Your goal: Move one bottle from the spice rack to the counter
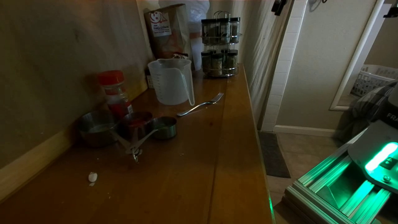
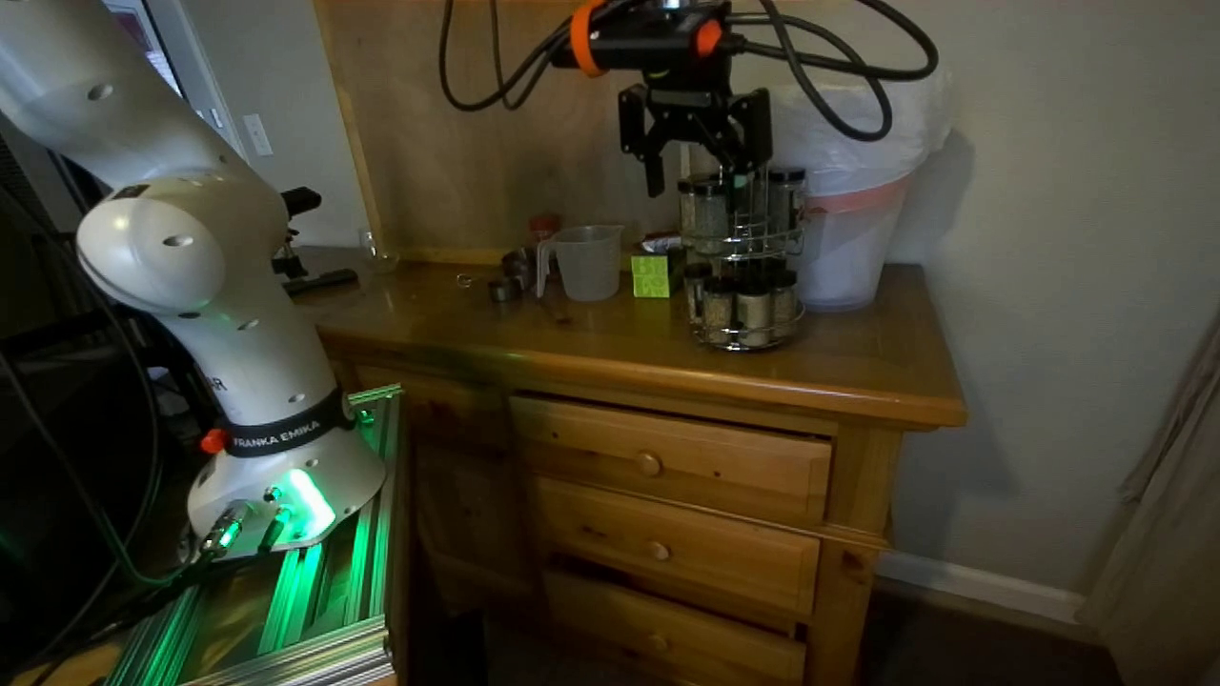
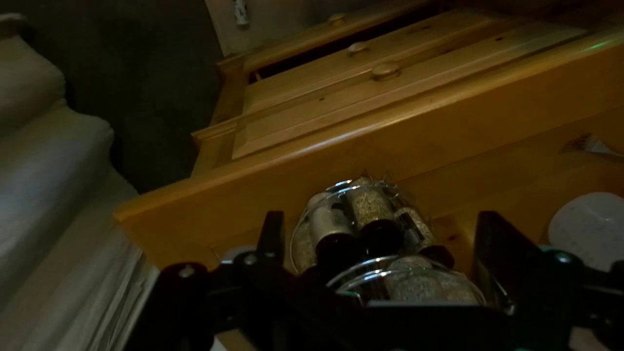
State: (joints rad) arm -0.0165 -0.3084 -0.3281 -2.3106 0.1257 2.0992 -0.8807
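Note:
The spice rack (image 1: 221, 39), two wire tiers of small glass jars with dark lids, stands at the counter's far end. It also shows in an exterior view (image 2: 745, 250) and in the wrist view (image 3: 373, 222). Its upper tier shows a gap between jars. The counter (image 1: 186, 180) is glossy brown wood, also in an exterior view (image 2: 448, 319). My gripper (image 2: 698, 186) points down at the rack's upper tier; one finger overlaps the tier, and I cannot tell if it touches. In the wrist view my gripper (image 3: 380, 226) is open, with the rack beyond its fingers and nothing held.
A white pitcher (image 1: 172, 82), a fork (image 1: 202, 104), metal measuring cups (image 1: 163, 127) and a red-lidded bottle (image 1: 113, 93) are on the counter. A brown paper bag (image 1: 169, 37) and a white lined bin (image 2: 848, 238) stand by the rack. A green box (image 2: 651, 276) is beside it.

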